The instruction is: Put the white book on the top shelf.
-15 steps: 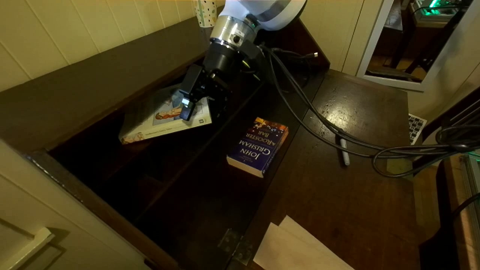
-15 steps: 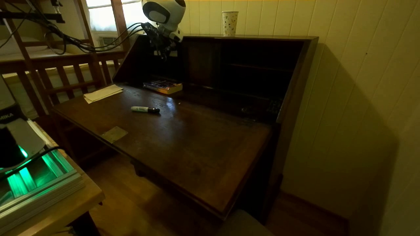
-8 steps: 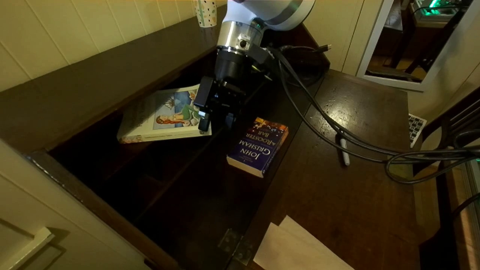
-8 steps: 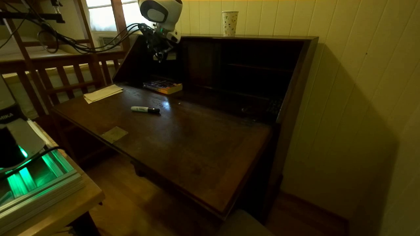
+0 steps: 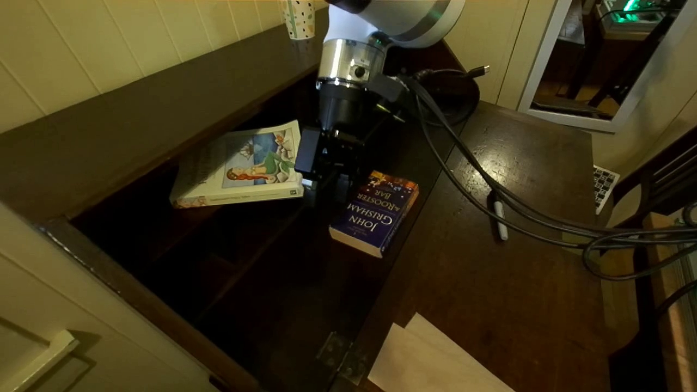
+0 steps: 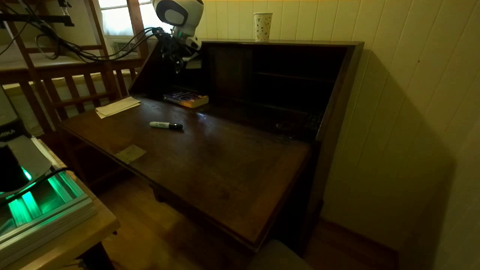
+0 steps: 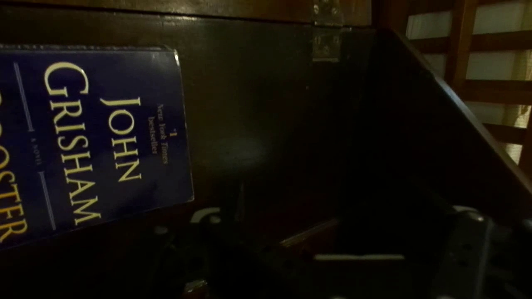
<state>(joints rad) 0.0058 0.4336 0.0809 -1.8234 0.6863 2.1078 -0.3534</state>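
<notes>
The white book (image 5: 239, 163), with its colourful picture facing up, lies in the top shelf recess (image 5: 163, 228) of the dark wooden bookcase, just under the top board. In an exterior view only a pale patch of it (image 6: 194, 64) shows behind the gripper. My gripper (image 5: 326, 190) is open and empty, just off the book's right-hand end; whether a finger touches it cannot be told. The gripper also shows small and dark in an exterior view (image 6: 178, 69). In the wrist view the fingers (image 7: 338, 207) are apart and very dark; the white book is out of that view.
The dark blue book (image 5: 374, 213) lies on the desk close to the gripper and fills the left of the wrist view (image 7: 95, 141). A marker (image 5: 500, 220) and folded paper (image 5: 430, 359) lie on the desk. A cup (image 5: 298, 20) stands on the top board. Cables (image 5: 463, 174) hang off the arm.
My gripper has moved off the white book, rightward and down in an exterior view, uncovering its picture. The book's right-hand front corner has dropped slightly. The blue book has not moved.
</notes>
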